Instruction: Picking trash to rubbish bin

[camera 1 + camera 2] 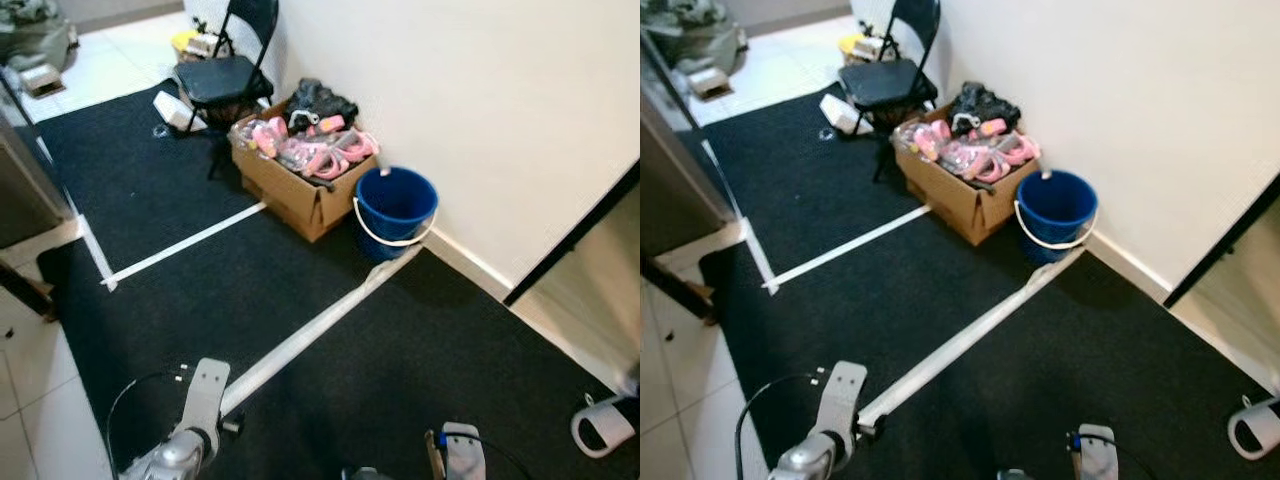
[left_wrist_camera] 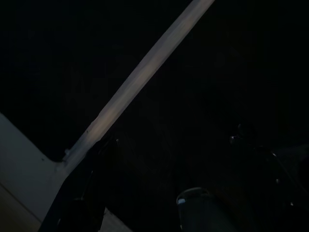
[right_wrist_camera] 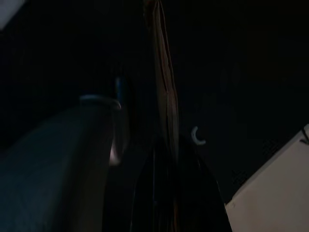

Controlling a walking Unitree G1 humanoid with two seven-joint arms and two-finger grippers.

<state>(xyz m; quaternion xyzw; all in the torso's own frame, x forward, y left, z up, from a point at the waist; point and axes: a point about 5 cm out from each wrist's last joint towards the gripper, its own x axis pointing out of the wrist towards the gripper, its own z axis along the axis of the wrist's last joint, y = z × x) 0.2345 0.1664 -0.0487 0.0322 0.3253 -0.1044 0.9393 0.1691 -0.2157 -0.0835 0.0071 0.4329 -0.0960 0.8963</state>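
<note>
In the left eye view a blue bucket (image 1: 394,212) with a white handle stands on the black carpet (image 1: 420,360) against the white wall (image 1: 470,110), touching a cardboard box (image 1: 300,185) heaped with pink items. A black folding chair (image 1: 225,75) stands beyond the box, and white tape lines (image 1: 310,335) cross the carpet. Both silver arms hang low at the near edge.

The right eye view shows a white object (image 1: 1252,428) lying on the carpet at far right.

The left wrist view is very dark; the left gripper (image 2: 159,193) is over carpet and tape, its state impossible to tell.

In the right wrist view, the right gripper (image 3: 166,159) seems closed around a thin brownish strip (image 3: 165,87)
</note>
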